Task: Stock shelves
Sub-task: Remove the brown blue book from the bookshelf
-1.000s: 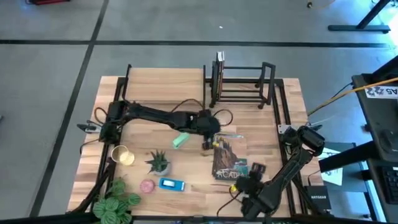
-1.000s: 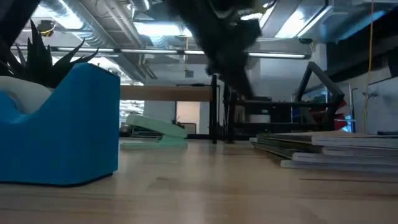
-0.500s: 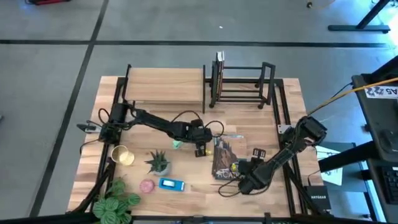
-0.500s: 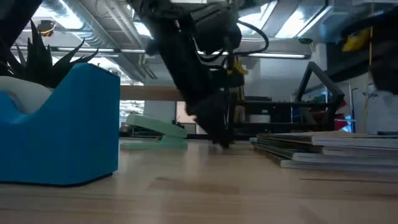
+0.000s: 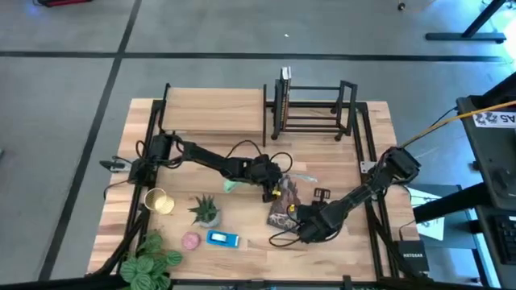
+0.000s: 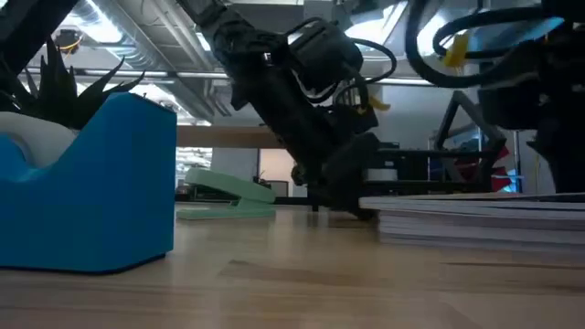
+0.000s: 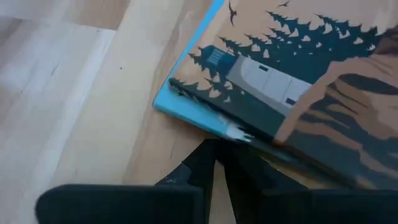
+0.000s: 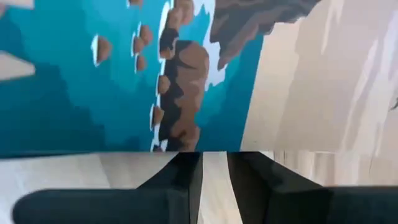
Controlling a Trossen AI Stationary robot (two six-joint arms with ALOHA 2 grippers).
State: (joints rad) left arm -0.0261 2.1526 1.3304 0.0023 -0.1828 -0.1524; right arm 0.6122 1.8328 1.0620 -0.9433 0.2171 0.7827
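High view: book (image 5: 284, 202) between both end effectors, seemingly touching.

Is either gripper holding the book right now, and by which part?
Neither holds the book. The left gripper sits at its edge and the right gripper at the opposite edge, fingers nearly together.

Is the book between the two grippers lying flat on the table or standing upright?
Lying flat: the book rests cover-up on the table.
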